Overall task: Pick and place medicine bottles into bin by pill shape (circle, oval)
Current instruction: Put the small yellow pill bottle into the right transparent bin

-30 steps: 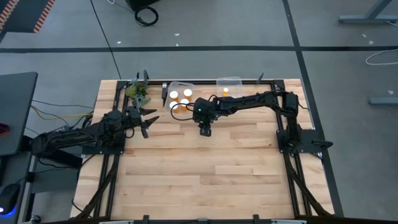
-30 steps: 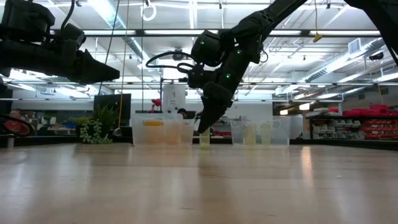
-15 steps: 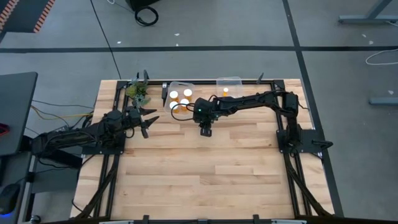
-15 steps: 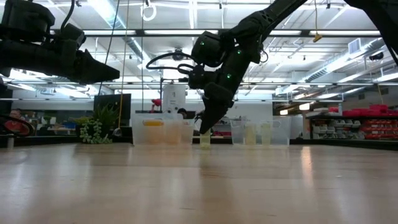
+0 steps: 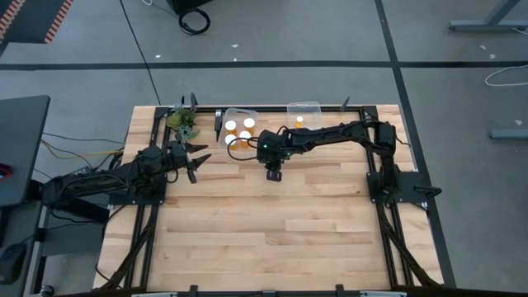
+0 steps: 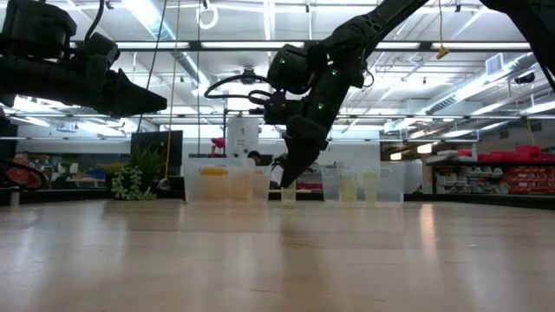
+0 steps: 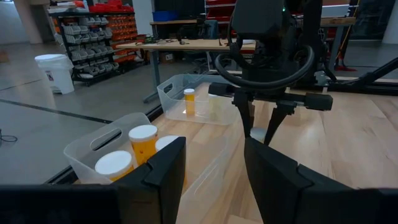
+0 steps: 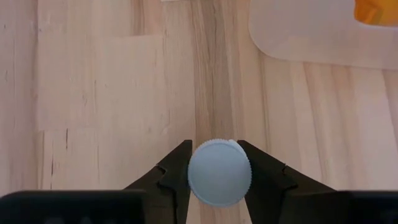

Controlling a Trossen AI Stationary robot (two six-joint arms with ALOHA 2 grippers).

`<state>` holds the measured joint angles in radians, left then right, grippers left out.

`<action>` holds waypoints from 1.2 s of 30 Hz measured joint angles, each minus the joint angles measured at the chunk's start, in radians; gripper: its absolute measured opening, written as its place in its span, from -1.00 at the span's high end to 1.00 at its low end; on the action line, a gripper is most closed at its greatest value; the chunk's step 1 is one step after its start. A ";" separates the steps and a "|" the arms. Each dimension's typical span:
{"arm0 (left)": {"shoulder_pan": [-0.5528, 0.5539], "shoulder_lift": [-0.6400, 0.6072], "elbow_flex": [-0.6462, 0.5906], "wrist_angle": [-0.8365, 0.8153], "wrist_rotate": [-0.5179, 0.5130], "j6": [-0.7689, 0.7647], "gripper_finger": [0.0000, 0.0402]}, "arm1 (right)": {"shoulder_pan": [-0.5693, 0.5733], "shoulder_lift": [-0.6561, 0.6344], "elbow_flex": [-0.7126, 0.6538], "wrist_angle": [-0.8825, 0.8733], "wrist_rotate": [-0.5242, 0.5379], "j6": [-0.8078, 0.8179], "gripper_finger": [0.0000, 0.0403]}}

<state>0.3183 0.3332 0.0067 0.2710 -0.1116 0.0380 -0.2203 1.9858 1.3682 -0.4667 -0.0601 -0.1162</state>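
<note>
Near the worktop's (image 5: 272, 223) far edge, right gripper (image 8: 219, 174) clenched on ridged round white-capped bottle (image 8: 219, 172), no readable label, left gripper (image 5: 194, 161) slightly parted, empty, pale planked wood.

Pale, striped wood grain covers the bench (image 5: 272, 231), framed in black. The bottles (image 7: 143, 142) are orange with white caps; one white, ridged cap (image 8: 219, 172) sits between black fingers (image 8: 171, 177). The bins (image 7: 106, 142) are clear plastic. A green plant (image 5: 183, 121) stands at the bench's far left corner.

Grey floor (image 5: 330, 33), shelving (image 7: 93, 56) beyond
</note>
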 joint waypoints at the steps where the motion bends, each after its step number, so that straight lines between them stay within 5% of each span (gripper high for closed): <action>1: 0.000 0.000 0.000 0.000 0.000 0.000 0.14 | 0.000 0.000 0.000 -0.001 0.000 0.000 0.37; 36: 0.000 0.000 0.000 -0.008 0.000 -0.001 0.14 | -0.165 -0.318 -0.001 -0.151 0.060 -0.045 0.37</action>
<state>0.3183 0.3336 0.0067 0.2626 -0.1120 0.0372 -0.3856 1.6679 1.3674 -0.6176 -0.0006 -0.1609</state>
